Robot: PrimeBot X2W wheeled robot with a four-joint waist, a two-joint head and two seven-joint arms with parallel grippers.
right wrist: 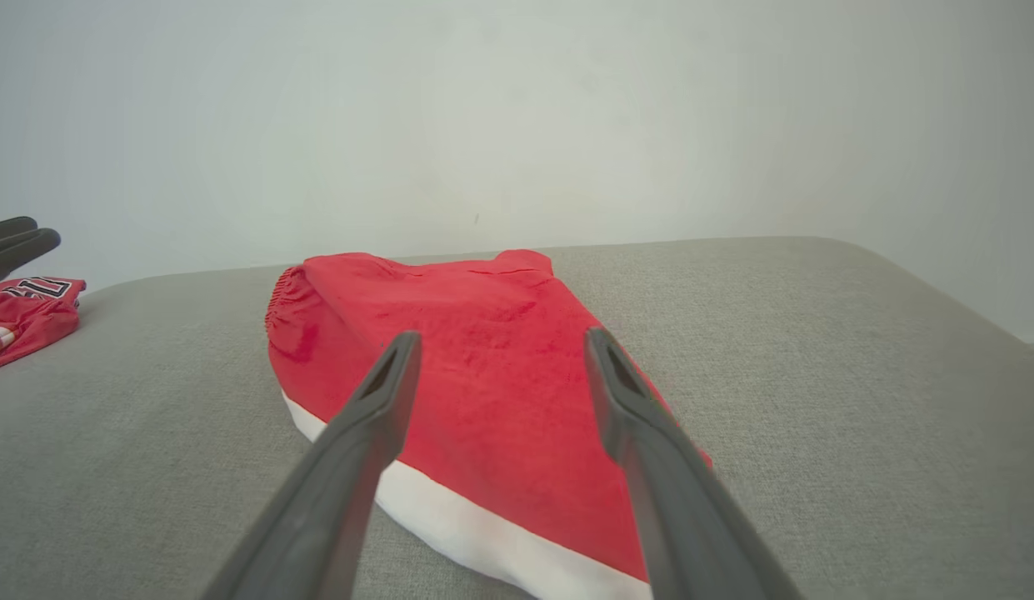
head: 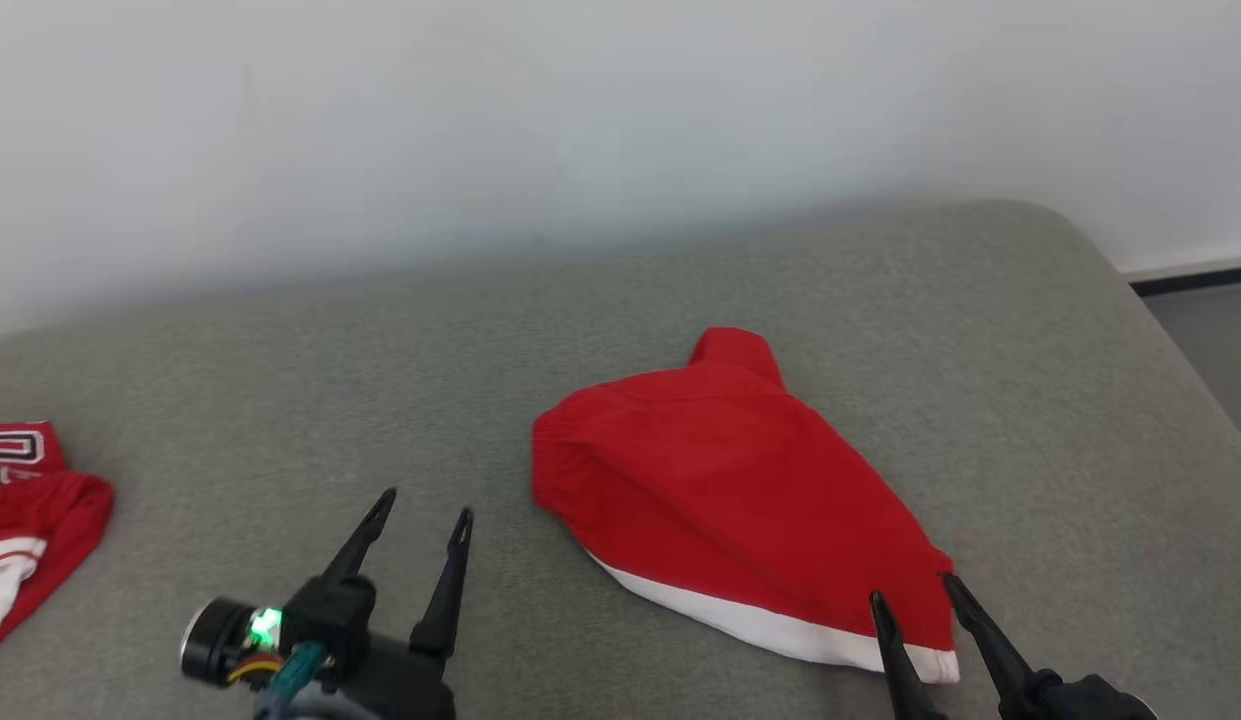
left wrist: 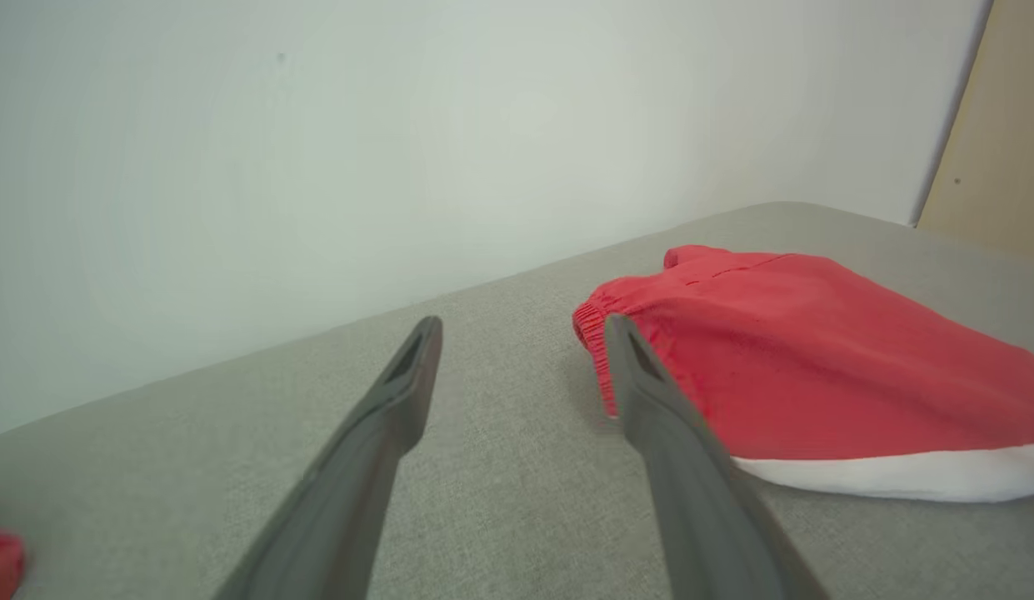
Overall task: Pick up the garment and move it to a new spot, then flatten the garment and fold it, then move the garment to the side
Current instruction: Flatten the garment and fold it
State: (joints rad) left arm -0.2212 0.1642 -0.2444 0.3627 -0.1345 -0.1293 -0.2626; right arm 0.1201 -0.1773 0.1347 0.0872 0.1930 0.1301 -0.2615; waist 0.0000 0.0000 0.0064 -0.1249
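Left pincer (left wrist: 521, 327) gapes beside red garment (left wrist: 816, 367).

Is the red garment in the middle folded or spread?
Folded, it seems: the red garment lies as a doubled wedge on the grey cushion, waistband at one end, white trim along one edge.

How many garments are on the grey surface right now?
2. The garment, red with a white hem, lies right of centre on the surface. A second garment, red with lettering, lies at the left edge, partly cut off; more may be out of frame.
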